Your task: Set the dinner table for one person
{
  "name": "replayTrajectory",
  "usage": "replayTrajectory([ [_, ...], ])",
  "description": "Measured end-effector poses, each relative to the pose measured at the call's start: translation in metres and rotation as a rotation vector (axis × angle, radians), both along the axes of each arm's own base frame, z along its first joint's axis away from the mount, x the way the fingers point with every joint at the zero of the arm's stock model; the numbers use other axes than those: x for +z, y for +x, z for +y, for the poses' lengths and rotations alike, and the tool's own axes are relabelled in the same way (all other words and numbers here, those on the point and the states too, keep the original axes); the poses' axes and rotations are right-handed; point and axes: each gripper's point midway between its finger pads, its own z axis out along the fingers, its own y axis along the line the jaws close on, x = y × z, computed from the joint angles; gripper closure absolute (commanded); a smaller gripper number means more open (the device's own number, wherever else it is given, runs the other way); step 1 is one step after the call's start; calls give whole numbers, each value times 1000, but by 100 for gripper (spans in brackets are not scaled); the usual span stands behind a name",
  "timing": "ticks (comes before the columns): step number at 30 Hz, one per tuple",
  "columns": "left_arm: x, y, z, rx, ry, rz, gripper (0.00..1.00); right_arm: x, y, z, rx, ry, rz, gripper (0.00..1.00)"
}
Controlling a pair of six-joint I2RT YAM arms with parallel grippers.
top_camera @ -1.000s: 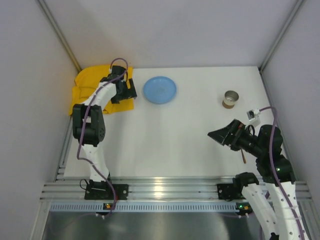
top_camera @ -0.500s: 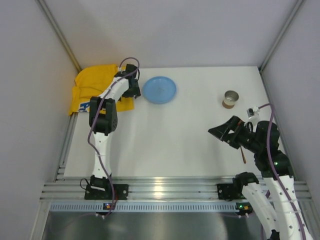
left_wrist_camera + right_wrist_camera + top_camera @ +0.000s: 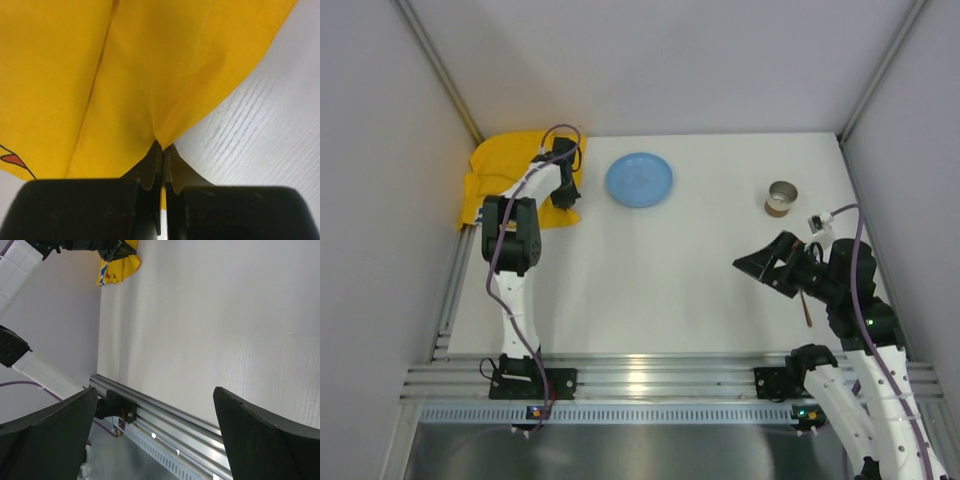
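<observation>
The dinner table (image 3: 660, 280) is the wide white tabletop. A yellow printed cloth mat (image 3: 505, 170) lies bunched at its far left corner. My left gripper (image 3: 566, 200) is at the mat's right edge. In the left wrist view this gripper (image 3: 163, 147) is shut on a pinched fold of the yellow mat (image 3: 100, 75), with white table (image 3: 260, 130) to the right. A blue plate (image 3: 639, 180) sits just right of the mat. My right gripper (image 3: 760, 268) hovers open and holds nothing over the right side of the table; its own view shows the same gripper (image 3: 155, 390) above the bare table.
A small metal-topped cup (image 3: 781, 198) stands at the far right. A thin brown stick (image 3: 807, 310) lies partly under the right arm. Grey walls close in the left, right and far sides. An aluminium rail (image 3: 640, 380) runs along the near edge.
My left gripper went from open to shut on the mat's right edge and shifted left. The mat's right part is now drawn in and bunched. The right arm barely moved.
</observation>
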Motion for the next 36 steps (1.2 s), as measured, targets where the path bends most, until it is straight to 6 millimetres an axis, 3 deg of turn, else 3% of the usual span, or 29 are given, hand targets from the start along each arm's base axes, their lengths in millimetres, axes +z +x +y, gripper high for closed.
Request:
replayTrajectory([
  [3,1,-11,4,6,1,2,100,-2,-1,4,30,5,15,0],
  [6,1,-39,12,12,15,45,100,-2,-3,7,58,8,18,0],
  [12,1,-131,18,-20,34,191,100,0,-15,8,94,-1,-11,0],
  [15,7,-179,1,-85,42,242,100,1,-23,7,101,-6,-28,0],
  [17,11,-200,-24,-153,45,253,100,1,-28,6,104,-10,-38,0],
  [26,17,-263,-160,-472,24,267,100,-7,-41,2,104,-35,-21,0],
  [28,17,-271,-189,-530,25,276,100,-10,-42,1,100,-42,-9,0],
  [34,21,-286,-307,-728,0,256,100,-8,-38,-3,75,-66,6,0],
  [35,22,-291,-330,-764,-21,250,68,-7,-36,-4,73,-68,7,0],
  [36,22,-295,-347,-793,-37,241,46,-5,-35,-4,71,-70,8,0],
])
